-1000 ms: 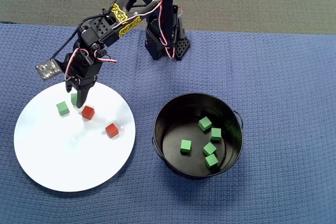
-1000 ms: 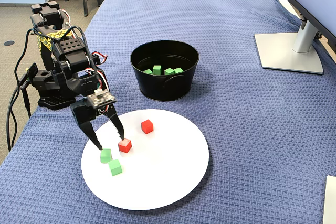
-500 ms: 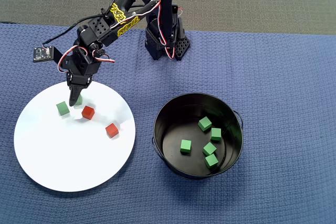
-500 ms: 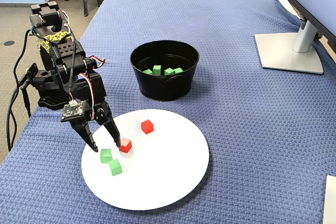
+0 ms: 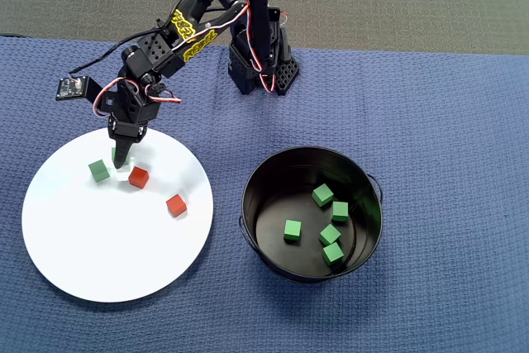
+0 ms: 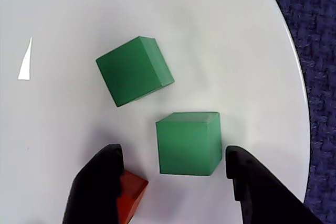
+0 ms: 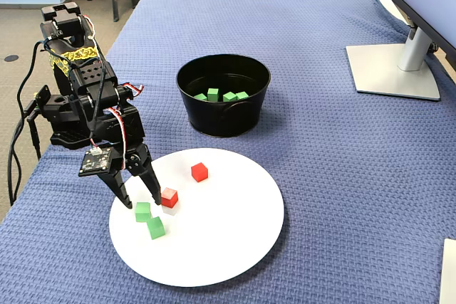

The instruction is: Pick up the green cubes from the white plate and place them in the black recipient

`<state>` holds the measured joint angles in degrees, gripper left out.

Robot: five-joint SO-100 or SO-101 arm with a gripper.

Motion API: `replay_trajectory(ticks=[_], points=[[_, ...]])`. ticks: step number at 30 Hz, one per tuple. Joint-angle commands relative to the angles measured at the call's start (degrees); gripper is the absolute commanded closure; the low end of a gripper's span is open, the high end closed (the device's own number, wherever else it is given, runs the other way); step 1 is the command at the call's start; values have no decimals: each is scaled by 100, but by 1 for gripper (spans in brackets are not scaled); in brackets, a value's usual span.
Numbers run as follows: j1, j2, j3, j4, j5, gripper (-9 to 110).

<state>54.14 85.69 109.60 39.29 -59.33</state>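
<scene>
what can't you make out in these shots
- Green cube between the fingers: in the overhead view the gripper covers most of it.
- Red cube: in the wrist view one finger and the bottom edge cut it off.
- Bucket: in the fixed view its near wall hides the bottom, so only four cubes show of the five overhead.
- Finger contact with the cube: the wrist view shows gaps; whether the tips touch the plate is unclear.

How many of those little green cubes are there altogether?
7. Five green cubes lie inside the black bucket. Two sit on the white plate: one in the open, one between the end effector fingers.
</scene>
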Motion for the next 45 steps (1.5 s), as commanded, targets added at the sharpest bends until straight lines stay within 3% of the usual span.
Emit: replay_trajectory(ticks=[1, 26, 45], points=[[-9, -18, -44, -193, -18, 84], [-35, -536, -53, -747, -431, 83], [-26, -501, 0, -791, -448, 101]])
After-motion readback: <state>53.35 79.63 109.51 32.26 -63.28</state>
